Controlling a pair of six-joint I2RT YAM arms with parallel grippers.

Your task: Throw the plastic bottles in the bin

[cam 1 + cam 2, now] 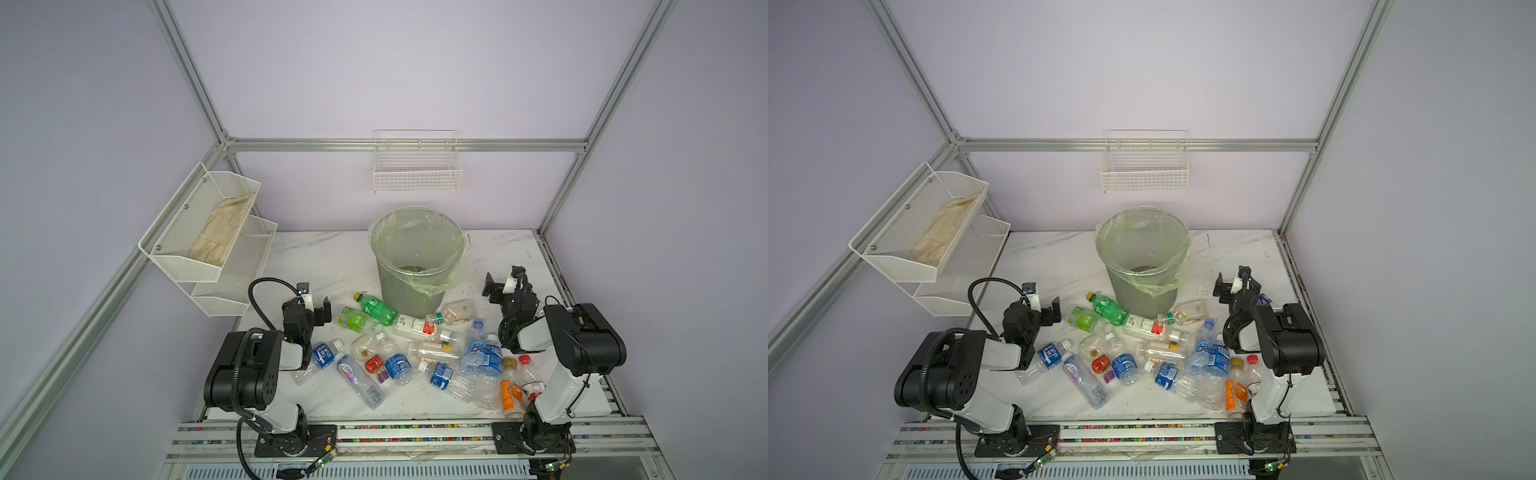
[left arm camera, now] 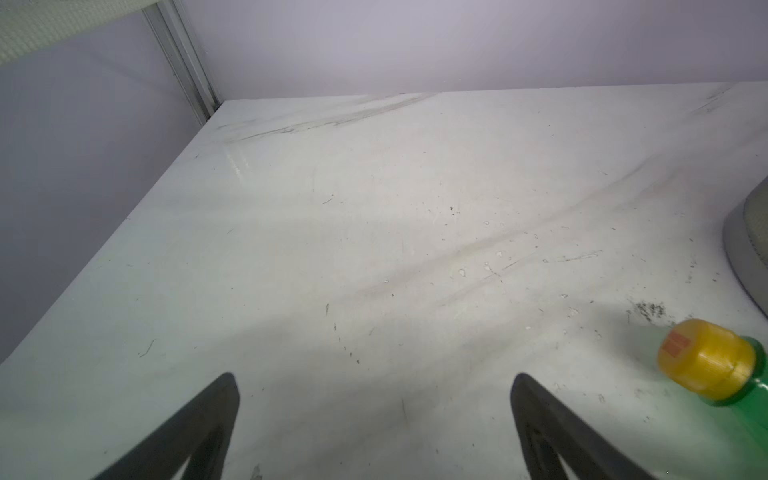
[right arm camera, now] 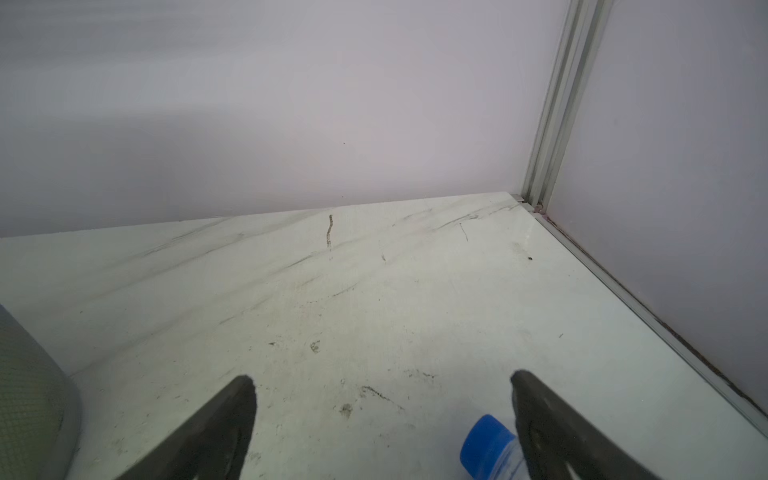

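In both top views about 20 plastic bottles (image 1: 398, 365) lie scattered on the white desk (image 1: 324, 257), between the 2 arms and just in front of the bin (image 1: 399, 291). The bin stands upright at the back middle. I see no bottle through its liner, only a dark patch at the bottom that I cannot identify. The task therefore looks barely begun, with every bottle in sight left to move. The left pincer (image 1: 311, 311) sits at the left edge of the pile and the right pincer (image 1: 505, 286) beside the bin on the right. Both are spread wide and empty.

In the left wrist view the left pincer (image 2: 374, 378) has its jaws wide apart over bare desk, holding nothing. A green bottle with a yellow cap (image 2: 706, 361) lies outside the jaws, near the bin's base.

In the right wrist view the right pincer (image 3: 381, 376) is likewise fully spread and empty. A blue-capped clear bottle (image 3: 486, 440) lies between the jaws, close against one, not gripped.
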